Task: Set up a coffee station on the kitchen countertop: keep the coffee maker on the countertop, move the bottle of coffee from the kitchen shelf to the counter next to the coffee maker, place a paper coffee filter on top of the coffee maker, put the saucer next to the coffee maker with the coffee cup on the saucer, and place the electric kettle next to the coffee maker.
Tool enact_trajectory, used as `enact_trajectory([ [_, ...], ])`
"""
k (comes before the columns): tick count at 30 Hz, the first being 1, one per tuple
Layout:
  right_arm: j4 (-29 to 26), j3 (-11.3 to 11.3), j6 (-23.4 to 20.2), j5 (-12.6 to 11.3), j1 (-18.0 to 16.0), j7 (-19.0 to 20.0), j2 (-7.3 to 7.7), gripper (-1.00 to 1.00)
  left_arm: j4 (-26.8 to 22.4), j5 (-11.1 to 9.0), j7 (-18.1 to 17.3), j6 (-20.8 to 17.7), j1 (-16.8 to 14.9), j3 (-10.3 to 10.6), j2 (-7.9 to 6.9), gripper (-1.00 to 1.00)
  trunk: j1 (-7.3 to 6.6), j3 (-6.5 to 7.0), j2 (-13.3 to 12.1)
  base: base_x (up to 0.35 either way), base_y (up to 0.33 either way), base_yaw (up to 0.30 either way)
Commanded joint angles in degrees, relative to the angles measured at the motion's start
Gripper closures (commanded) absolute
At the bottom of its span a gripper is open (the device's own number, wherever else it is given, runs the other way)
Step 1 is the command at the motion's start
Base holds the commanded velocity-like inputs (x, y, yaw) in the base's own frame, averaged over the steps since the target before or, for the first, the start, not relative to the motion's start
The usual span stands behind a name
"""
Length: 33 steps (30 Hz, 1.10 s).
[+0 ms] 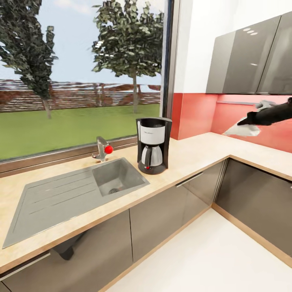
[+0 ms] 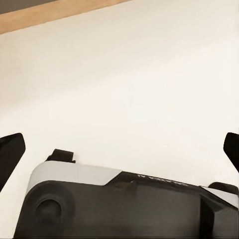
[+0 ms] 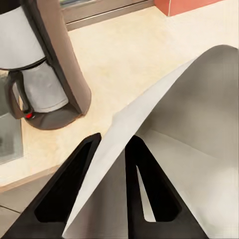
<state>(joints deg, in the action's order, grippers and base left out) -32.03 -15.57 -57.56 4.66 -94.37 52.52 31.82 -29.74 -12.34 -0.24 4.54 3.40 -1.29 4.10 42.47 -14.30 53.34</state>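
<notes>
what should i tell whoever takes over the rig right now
Right hand: shut on the paper coffee filter, held in the air over the countertop, to the right of the coffee maker.
Left hand: open and empty, low over the pale floor.
Done: coffee maker stands on the countertop beside the sink; filter is picked up.
Left: set the filter on top of the coffee maker, then bring the bottle of coffee, saucer with cup, and electric kettle next to it.
</notes>
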Motion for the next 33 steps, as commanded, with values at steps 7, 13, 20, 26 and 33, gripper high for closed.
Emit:
enact_trajectory([
  [7, 22.36, -0.7, -0.49, 6.51, -16.63, -21.89, -15.35, 1.0, 2.3, -0.31, 0.03, 0.07, 0.03, -0.14, 0.26, -1.0, 0.01, -0.07, 0.06, 0.0, 0.0, 0.0],
  [13, 29.33, -0.2, -0.91, -2.26, -23.49, -31.62, -21.56, 1.0, 3.22, -0.33, 0.21, 0.11, 0.03, -0.3, 0.29, -1.0, 0.01, -0.07, 0.06, 0.0, 0.0, 0.0],
  [20, 29.91, -0.24, -0.93, -8.93, -24.94, -32.59, -23.31, 1.0, 4.11, -0.4, 0.27, 0.12, 0.03, -0.44, 0.26, -1.0, 0.01, -0.07, 0.06, 0.0, 0.0, 0.0],
  [26, 32.02, -0.25, -0.89, -9.58, -25.06, -32.7, -25.29, 1.0, 5.41, -0.4, 0.32, 0.12, 0.03, -0.45, 0.22, -1.0, 0.01, -0.07, 0.06, 0.0, 0.0, 0.0],
  [33, 32.54, -0.28, -0.8, -9.67, -24.99, -32.68, -26.0, 1.0, 5.56, -0.43, 0.33, 0.12, 0.03, -0.46, 0.21, -1.0, 0.01, -0.07, 0.06, 0.0, 0.0, 0.0],
])
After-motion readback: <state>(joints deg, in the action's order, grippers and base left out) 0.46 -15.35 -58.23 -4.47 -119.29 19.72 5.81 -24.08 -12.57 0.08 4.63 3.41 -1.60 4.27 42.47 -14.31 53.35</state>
